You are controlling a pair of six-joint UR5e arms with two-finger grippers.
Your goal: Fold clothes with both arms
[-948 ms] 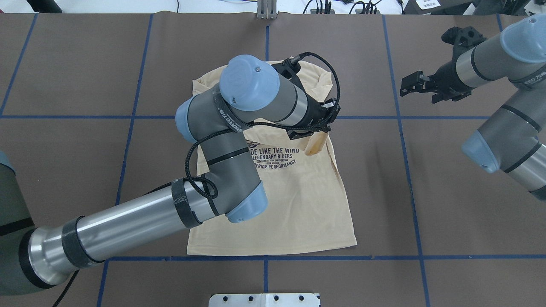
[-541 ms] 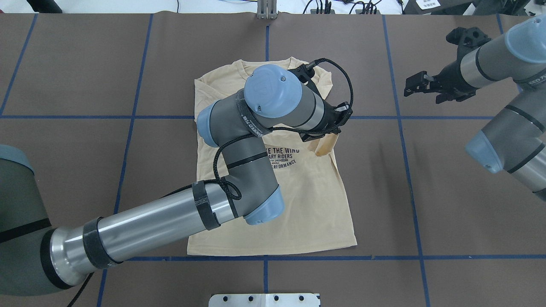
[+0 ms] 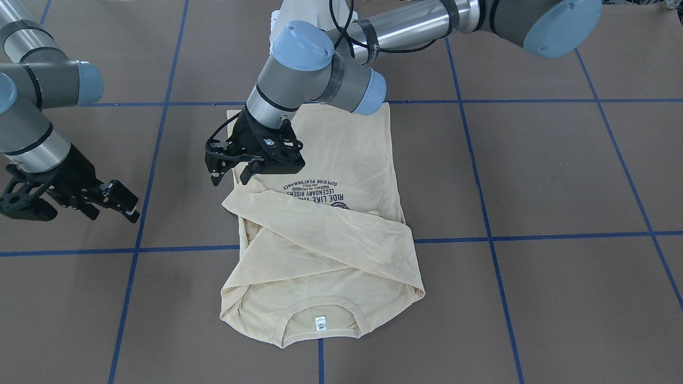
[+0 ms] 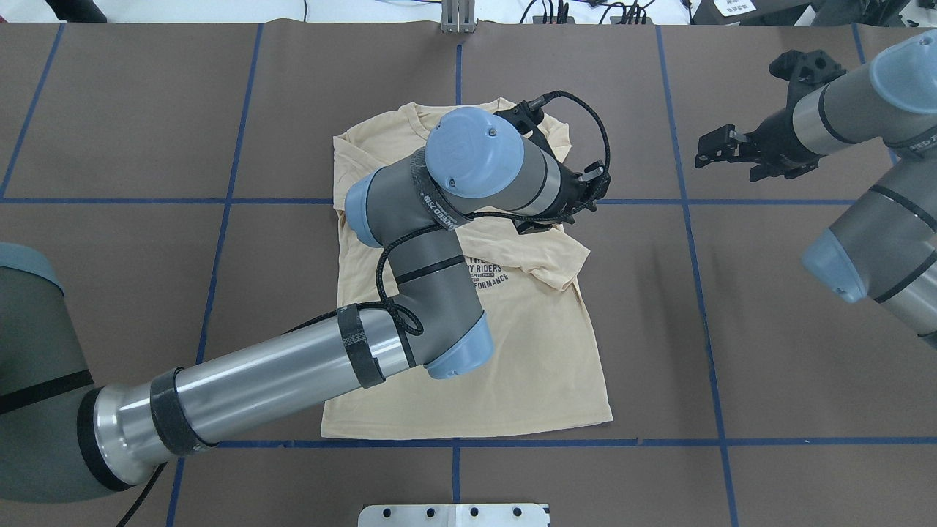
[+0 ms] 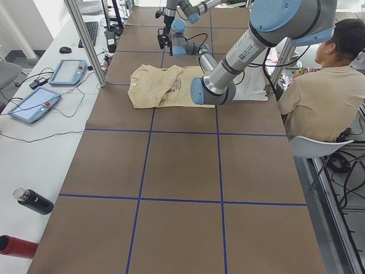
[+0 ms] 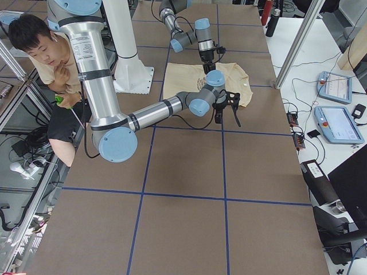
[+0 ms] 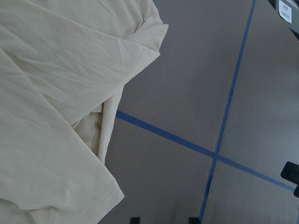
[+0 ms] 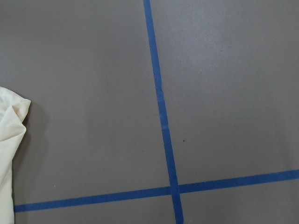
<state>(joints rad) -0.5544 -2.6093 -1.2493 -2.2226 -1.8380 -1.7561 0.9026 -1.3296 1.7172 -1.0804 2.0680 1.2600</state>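
Observation:
The cream-yellow T-shirt (image 4: 527, 351) lies flat in the middle of the table, with its navy print (image 3: 315, 192) facing up and its neck label (image 3: 320, 323) at the far end. One long sleeve (image 3: 320, 224) lies folded diagonally across the chest. My left gripper (image 3: 230, 178) hovers open and empty just above the shirt's edge by that sleeve's cuff (image 4: 564, 271). The left wrist view shows the shirt (image 7: 56, 93) beside bare table, with nothing between the fingertips. My right gripper (image 4: 706, 150) is open and empty, well off to the shirt's side. The right wrist view catches only a shirt corner (image 8: 9, 130).
Blue tape lines (image 4: 688, 219) grid the brown table. A white pedestal plate (image 4: 454, 514) sits at the near edge. A seated person (image 5: 325, 97) is beside the robot. Tablets (image 5: 68, 71) and a bottle (image 5: 34, 201) lie on a side bench.
My left gripper has let go of the sleeve cuff, which has dropped onto the shirt's chest. The left wrist has shifted right and slightly forward. The right gripper has drifted slightly back.

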